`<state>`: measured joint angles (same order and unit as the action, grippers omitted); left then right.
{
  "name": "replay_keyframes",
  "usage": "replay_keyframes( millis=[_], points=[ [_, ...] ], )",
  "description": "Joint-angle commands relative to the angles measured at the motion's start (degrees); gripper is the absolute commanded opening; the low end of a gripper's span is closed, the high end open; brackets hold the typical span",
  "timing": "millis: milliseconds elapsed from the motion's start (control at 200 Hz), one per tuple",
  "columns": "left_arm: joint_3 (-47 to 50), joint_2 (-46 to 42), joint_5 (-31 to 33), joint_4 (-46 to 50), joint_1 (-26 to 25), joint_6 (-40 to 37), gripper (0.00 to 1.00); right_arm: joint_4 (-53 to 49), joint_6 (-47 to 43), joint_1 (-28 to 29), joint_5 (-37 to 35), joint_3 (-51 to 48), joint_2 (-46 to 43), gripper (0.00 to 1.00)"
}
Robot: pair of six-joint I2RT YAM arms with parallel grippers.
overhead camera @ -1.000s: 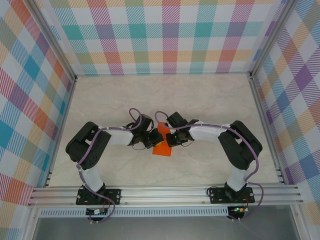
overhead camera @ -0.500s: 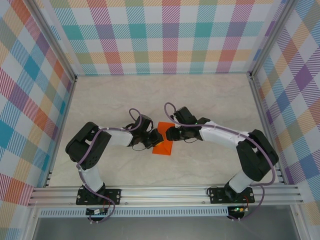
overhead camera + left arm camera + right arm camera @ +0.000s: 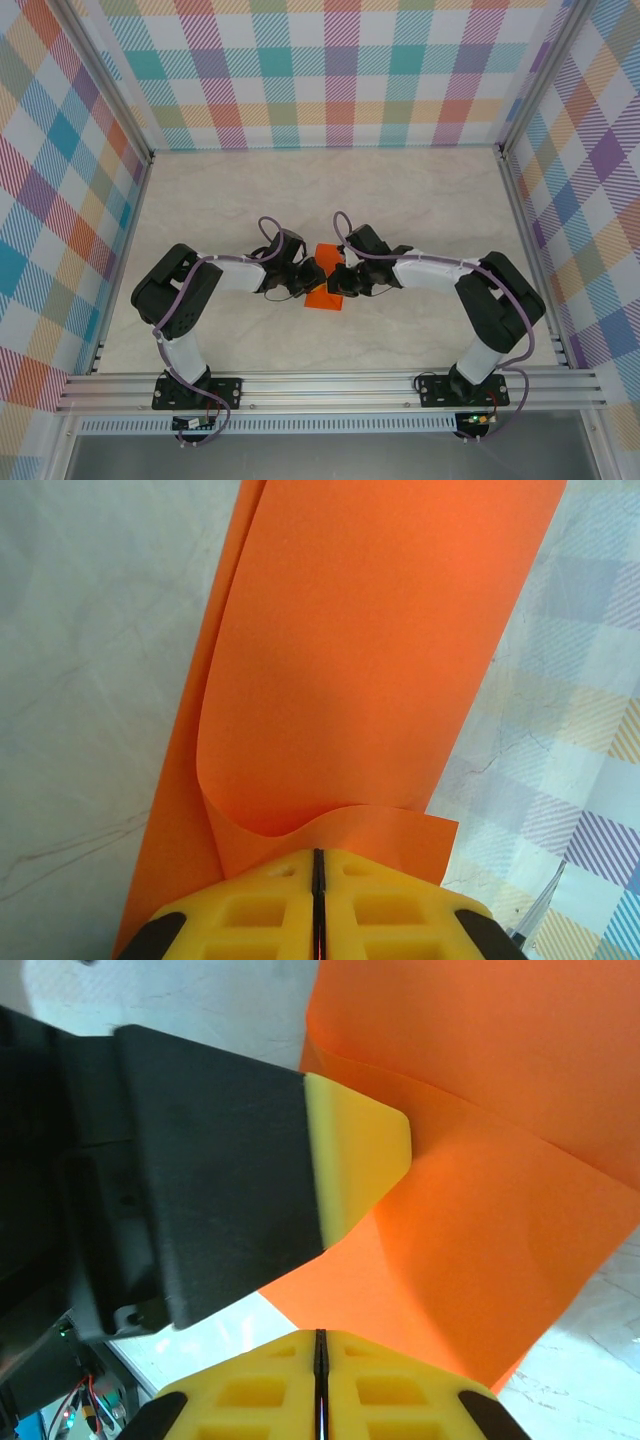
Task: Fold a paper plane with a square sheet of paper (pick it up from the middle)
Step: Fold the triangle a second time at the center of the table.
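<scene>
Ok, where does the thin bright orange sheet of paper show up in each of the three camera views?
Top external: the thin bright orange sheet of paper shows mid-table, slightly nearer than centre.
Left wrist: it fills the middle, running from the bottom up to the top edge.
Right wrist: it covers the right half.
Shared landmark: the pale marbled tabletop beside the paper.

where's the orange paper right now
In the top view the orange paper is mid-table, between the two arms, with the left end effector pinching its left side and the right end effector closed on its right.
</scene>
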<state>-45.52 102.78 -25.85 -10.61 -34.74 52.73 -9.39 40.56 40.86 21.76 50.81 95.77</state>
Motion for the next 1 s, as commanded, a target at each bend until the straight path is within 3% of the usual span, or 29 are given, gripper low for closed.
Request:
replay_keyframes(
  millis=[0, 440, 995],
  points=[
    [0.8, 2.0, 2.5, 4.7, 0.5, -1.4, 0.09, -1.8, 1.5, 0.2, 1.6, 3.4, 2.6, 0.09],
    [0.5, 2.4, 2.2, 5.1, 0.5, -1.7, 0.09, -6.1, 0.7, 0.2, 1.2, 6.0, 8.2, 0.11],
    [1.0, 2.2, 2.8, 5.0, 0.5, -1.7, 0.09, -7.0, 0.7, 0.1, -1.6, 3.6, 8.0, 0.11]
  ],
)
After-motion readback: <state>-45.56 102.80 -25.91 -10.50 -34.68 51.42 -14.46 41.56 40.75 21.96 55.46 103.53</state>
